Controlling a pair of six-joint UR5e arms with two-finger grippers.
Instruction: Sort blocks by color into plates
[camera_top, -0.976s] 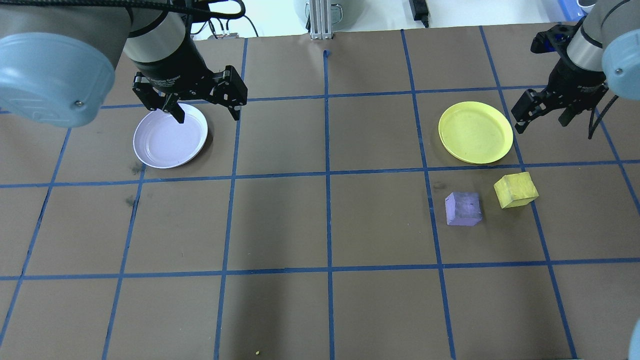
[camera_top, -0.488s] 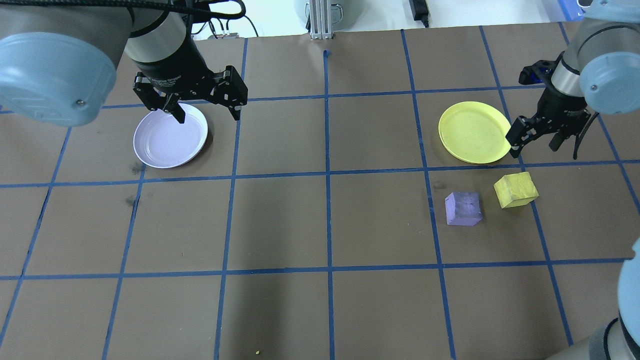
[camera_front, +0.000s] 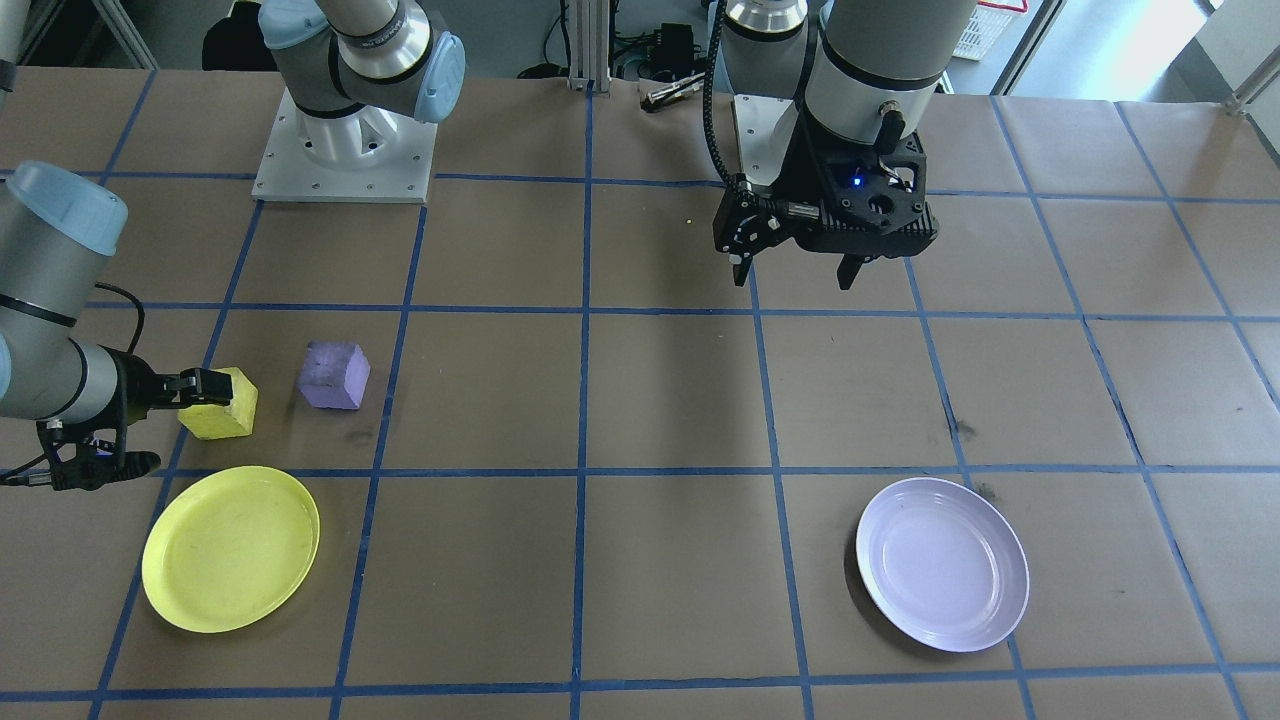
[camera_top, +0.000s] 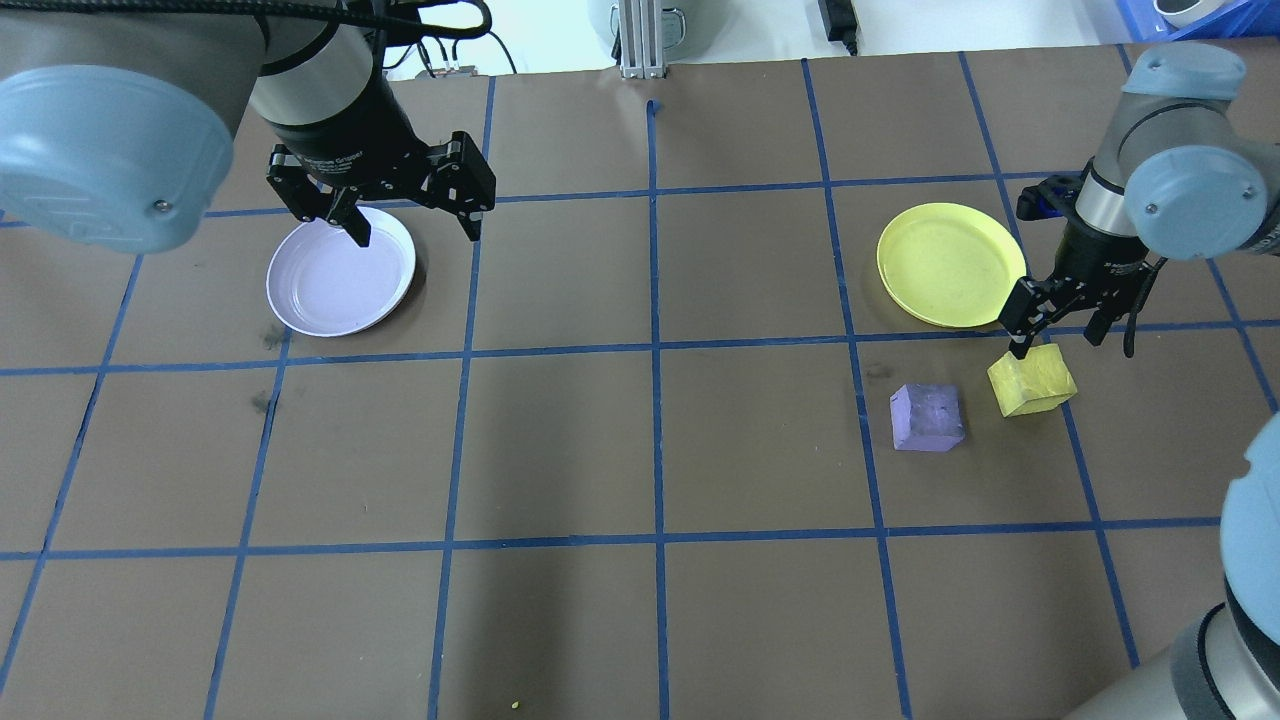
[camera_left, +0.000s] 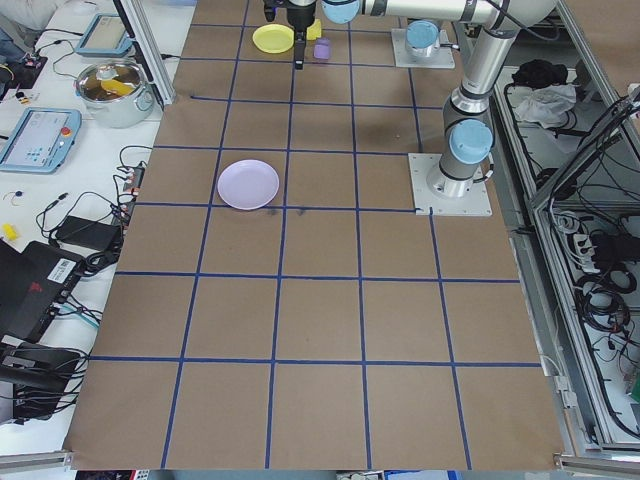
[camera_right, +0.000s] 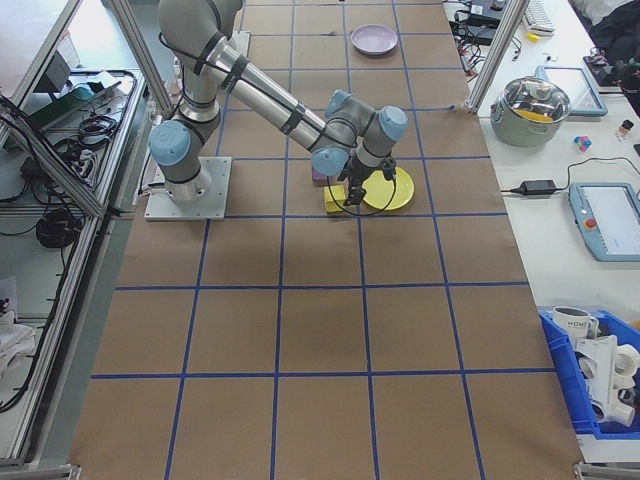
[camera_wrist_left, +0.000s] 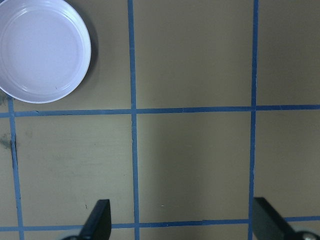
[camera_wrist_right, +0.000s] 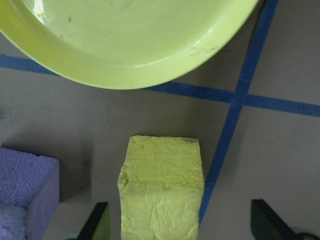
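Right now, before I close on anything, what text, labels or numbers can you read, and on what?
No text can be read for certain.
White print on the left gripper body: too small to read.
White print on the right gripper body: too small to read.
Dark lettering on the white mug beside the table: blurred, unreadable.

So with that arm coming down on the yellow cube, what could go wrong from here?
The right gripper is open, but the wrist view shows the yellow block nearer one jaw than the other, so closing might shove or twist it. The purple block sits close beside it and could get bumped. The yellow plate is also close, so a clumsy lift might clip its rim.
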